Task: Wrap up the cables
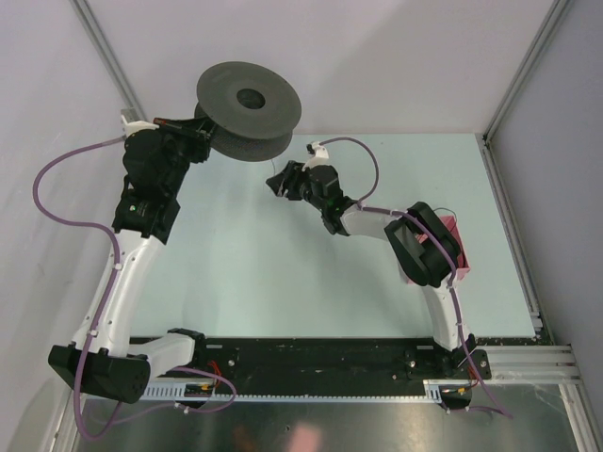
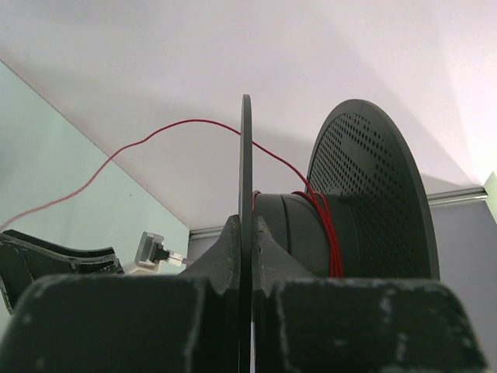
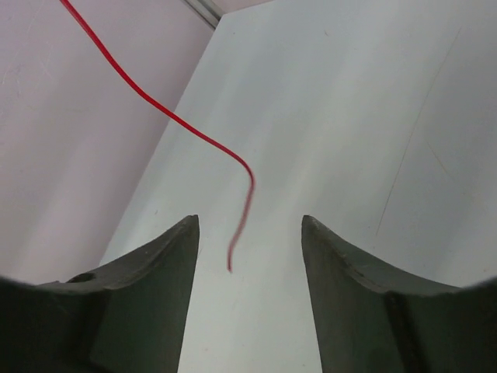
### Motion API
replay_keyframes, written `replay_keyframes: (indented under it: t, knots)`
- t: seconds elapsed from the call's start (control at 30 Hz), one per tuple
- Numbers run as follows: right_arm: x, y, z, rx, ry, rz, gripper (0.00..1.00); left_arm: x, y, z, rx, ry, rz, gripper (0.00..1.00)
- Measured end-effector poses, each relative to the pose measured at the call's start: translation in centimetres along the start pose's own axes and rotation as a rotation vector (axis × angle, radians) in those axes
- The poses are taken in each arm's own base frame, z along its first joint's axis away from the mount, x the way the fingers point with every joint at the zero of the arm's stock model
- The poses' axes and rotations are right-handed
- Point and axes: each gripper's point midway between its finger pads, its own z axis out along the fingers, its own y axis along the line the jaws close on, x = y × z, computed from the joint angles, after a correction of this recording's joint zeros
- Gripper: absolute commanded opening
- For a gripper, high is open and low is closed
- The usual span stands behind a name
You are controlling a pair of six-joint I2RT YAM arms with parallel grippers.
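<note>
A black spool (image 1: 249,105) hangs tilted above the table's far left. My left gripper (image 1: 203,127) is shut on one thin flange of it; in the left wrist view the fingers (image 2: 246,221) clamp that flange edge-on. A thin red cable (image 2: 330,233) has a few turns on the spool's hub (image 2: 283,233), and one strand arcs off to the left. My right gripper (image 1: 276,181) is right of the spool, low over the table. In the right wrist view it (image 3: 249,219) is open. The cable's loose end (image 3: 247,179) dangles between the fingers, touching neither.
A pink object (image 1: 456,247) lies by the right arm's elbow. White walls and aluminium frame posts (image 1: 513,94) close the back and sides. The light green tabletop (image 1: 245,273) lies between the arms. A black base rail (image 1: 311,358) runs along the near edge.
</note>
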Motion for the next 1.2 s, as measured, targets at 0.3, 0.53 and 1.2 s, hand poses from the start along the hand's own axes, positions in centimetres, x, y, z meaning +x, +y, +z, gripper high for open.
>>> replay_keyframes:
  t: [0.3,0.53,1.2]
  knots:
    - [0.6,0.6,0.0,-0.011,0.011,0.003,0.07,0.0,0.0,0.0,0.0,0.002,0.0,0.0]
    - [1.3,0.5,0.0,-0.013,0.029,0.004,0.0,0.0,0.0,0.0,0.0,0.002,0.0,0.0]
    - [1.9,1.9,-0.2,-0.082,0.064,0.0,0.14,0.4,0.1,-0.1,-0.001,0.02,0.001,0.0]
